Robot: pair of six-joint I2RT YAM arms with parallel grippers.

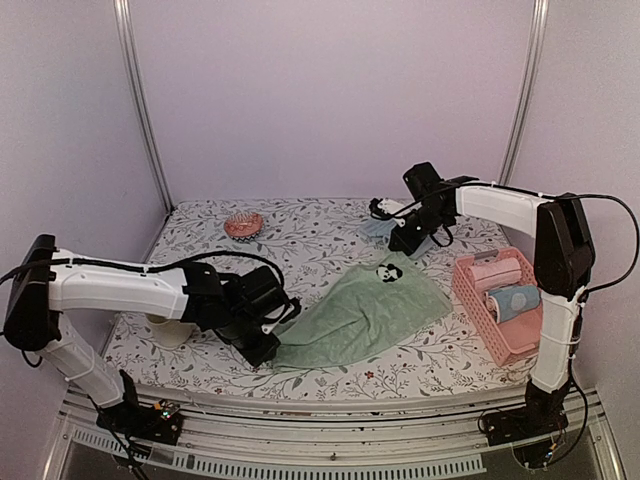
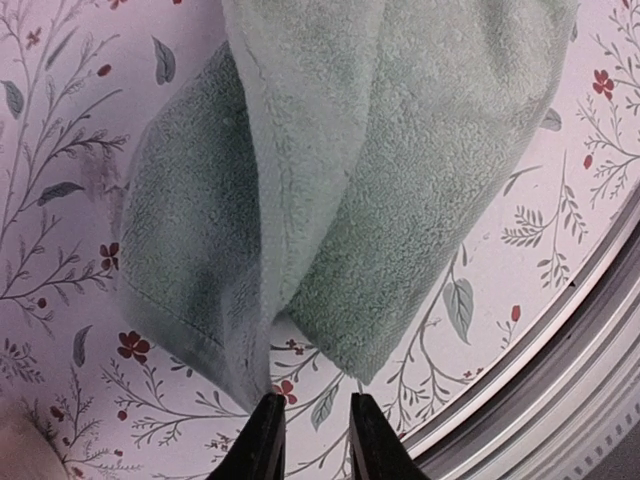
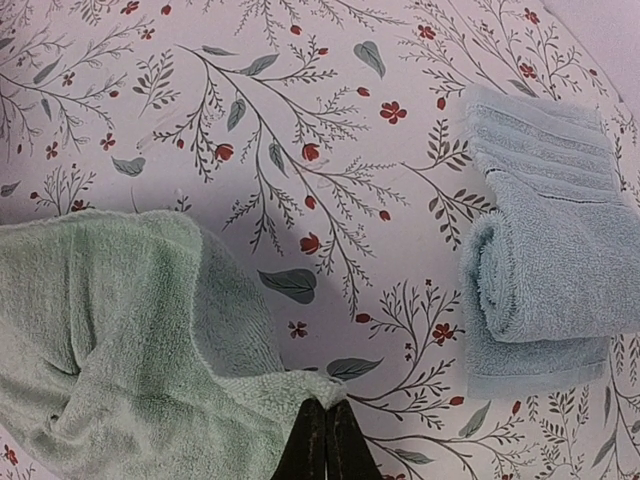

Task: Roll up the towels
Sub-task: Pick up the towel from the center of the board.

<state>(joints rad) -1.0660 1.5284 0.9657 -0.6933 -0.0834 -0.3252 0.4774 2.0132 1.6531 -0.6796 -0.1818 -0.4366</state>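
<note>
Floral table [image 3: 300,120]: right end effector [image 3: 326,425] pinches green towel [image 3: 120,330].

Green towel [image 2: 430,150] & blue towel [image 3: 545,280]: fuzzy matt terry cloth. Basket [image 1: 470,295]: smooth plastic.

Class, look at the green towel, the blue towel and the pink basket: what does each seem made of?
The green towel: soft terry, seemingly cotton; fuzzy looped pile. The blue towel: same terry, ribbed stripes. The basket: probably moulded plastic; slotted walls, smooth look.
</note>
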